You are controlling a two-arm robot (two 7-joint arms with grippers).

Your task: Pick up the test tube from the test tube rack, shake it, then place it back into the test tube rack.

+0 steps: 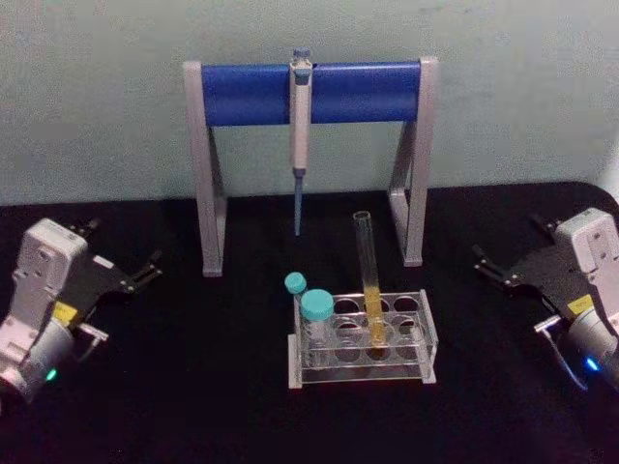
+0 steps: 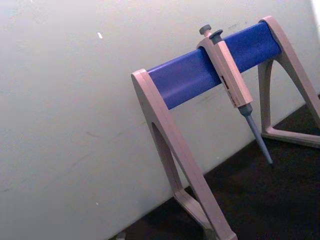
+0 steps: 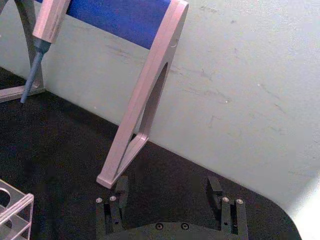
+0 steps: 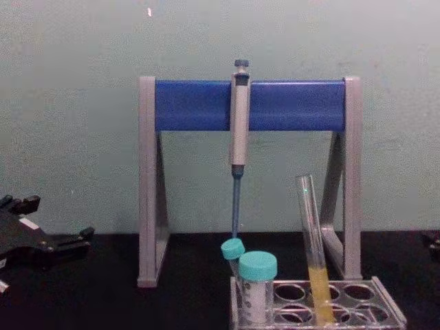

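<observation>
Test tube rack [image 1: 426, 340] holds one test tube [image 1: 368, 280], two teal-capped tubes [image 1: 317, 317]; left gripper [image 1: 124, 244] and right gripper [image 1: 508, 240] spread wide.

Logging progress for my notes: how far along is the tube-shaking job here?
Nothing visibly done: the tall clear glass test tube with yellow liquid stands in the low clear plastic rack. In hand: nothing; left claw and right claw sit open, off to either side. Seemingly left: grasp, lift, shake, replace.

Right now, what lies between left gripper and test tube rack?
Head view: only bare black table between left gripper and test tube rack; the stand's left leg is farther back.
</observation>
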